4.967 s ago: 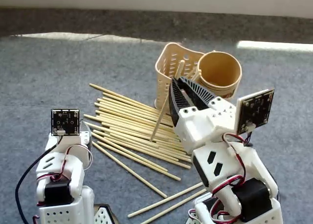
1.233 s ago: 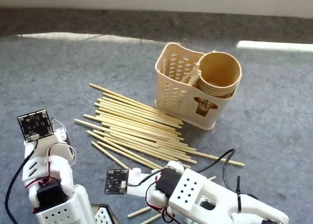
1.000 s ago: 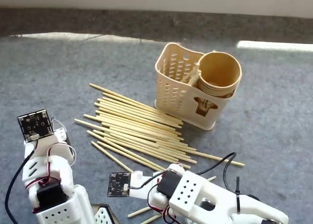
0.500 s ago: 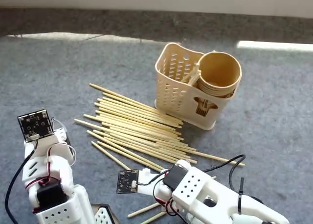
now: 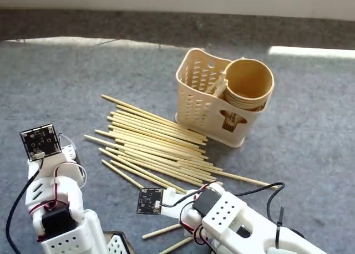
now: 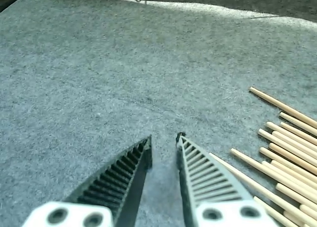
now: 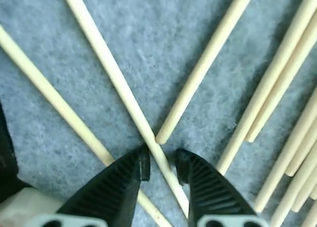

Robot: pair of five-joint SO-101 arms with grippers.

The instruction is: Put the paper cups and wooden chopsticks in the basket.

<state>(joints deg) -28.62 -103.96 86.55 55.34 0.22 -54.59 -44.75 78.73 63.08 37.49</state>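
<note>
My right gripper (image 7: 159, 162) is down low, fingers parted either side of one loose chopstick (image 7: 114, 78). Most of the other chopsticks (image 5: 155, 146) lie flat beside the basket (image 5: 202, 107), slanting far-left to near-right. Paper cups (image 5: 249, 82) sit inside the basket. My left gripper (image 6: 164, 143) hangs unclenched over bare carpet (image 6: 99, 78).

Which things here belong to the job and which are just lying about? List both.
Job:
paper cups, stacked in the basket
wooden chopsticks, mostly spread on the mat
right gripper, astride one chopstick

Lying about:
grey mat
left gripper, over bare mat beside the chopsticks
</note>
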